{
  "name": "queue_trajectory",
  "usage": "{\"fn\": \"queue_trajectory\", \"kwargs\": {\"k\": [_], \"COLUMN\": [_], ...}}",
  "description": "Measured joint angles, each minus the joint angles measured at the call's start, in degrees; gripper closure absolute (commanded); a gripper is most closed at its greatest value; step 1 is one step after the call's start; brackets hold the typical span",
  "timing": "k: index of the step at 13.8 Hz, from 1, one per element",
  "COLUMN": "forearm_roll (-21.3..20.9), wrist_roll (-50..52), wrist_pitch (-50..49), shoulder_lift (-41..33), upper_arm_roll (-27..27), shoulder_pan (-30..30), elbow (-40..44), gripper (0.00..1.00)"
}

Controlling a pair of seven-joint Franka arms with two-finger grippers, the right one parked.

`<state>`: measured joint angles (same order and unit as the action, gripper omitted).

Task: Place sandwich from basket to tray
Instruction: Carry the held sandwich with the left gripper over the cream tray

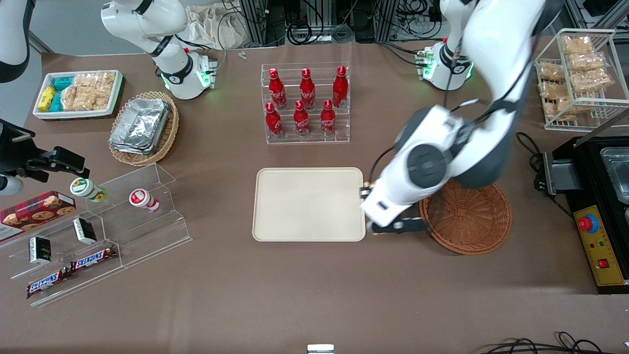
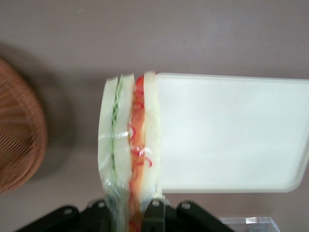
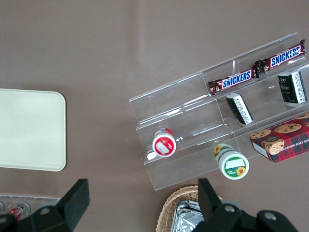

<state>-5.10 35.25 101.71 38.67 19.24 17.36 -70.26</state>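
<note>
My left gripper (image 2: 129, 212) is shut on the sandwich (image 2: 129, 150), a wedge of pale bread with green and orange-red filling, held up in the air. In the front view the gripper (image 1: 393, 227) hangs between the beige tray (image 1: 308, 204) and the round reddish-brown basket (image 1: 467, 216), over the brown table by the tray's edge; the arm hides the sandwich there. In the left wrist view the sandwich overlaps the edge of the tray (image 2: 231, 130), and the basket (image 2: 19, 140) lies beside it with no sandwich showing in it.
A clear rack of red bottles (image 1: 305, 103) stands farther from the front camera than the tray. A black machine with a red button (image 1: 597, 221) sits at the working arm's end. Clear steps with snacks (image 1: 98, 231) and a pale basket of foil trays (image 1: 143, 127) lie toward the parked arm's end.
</note>
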Motion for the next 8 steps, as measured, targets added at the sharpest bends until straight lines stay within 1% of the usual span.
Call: {"fn": "queue_trajectory", "kwargs": {"k": [2,4,6,8], "forearm_roll": [-1.46,-3.92,-5.59,-6.09], "wrist_roll": [0.78,2.03,2.86,3.05], "wrist_pitch": [5.38,9.5,10.46,10.72], "shoulder_lift": [4.4,7.32,9.61,10.83], "upper_arm_roll": [-0.02,-0.02,-0.03,-0.03], "shoulder_pan": [2.26,4.19,5.53,6.07], "elbow": [-0.61,-1.92,-2.45,-2.49], "gripper": [1.0,1.0,1.0,1.0]}}
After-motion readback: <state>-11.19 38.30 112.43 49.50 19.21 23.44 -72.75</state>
